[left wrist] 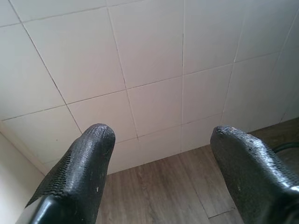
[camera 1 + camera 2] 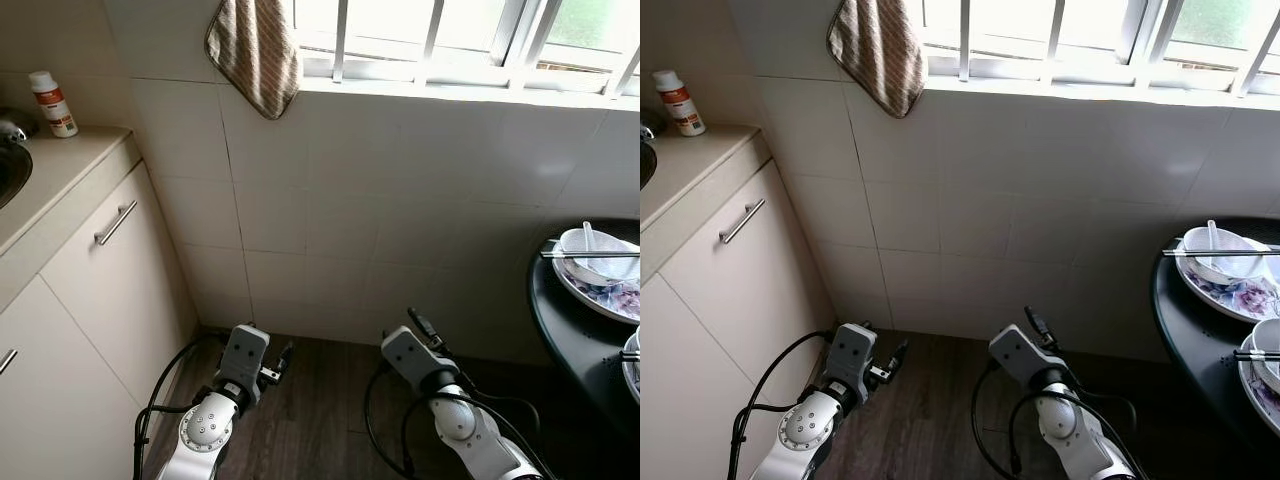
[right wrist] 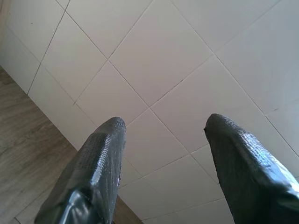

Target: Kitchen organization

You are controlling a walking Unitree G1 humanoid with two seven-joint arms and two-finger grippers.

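Both the left gripper [image 1: 159, 154] and right gripper [image 3: 163, 149] hang low with jaws open and empty, since the white bowls with chopsticks [image 2: 598, 255] await on the round black table [image 2: 560, 330] at right.

striped towel [image 2: 254, 52] on window bars | white tiled wall [image 2: 400, 200] | wood floor [image 2: 320, 400]

bottle label: the white bottle [image 2: 51, 103] on the counter by my left carries a red-and-white label, but its print is too small for me to read
plates: the patterned plate [image 2: 1238, 296] on the dark table at my right shows a floral pattern, no lettering
readable text: none that I can make out anywhere
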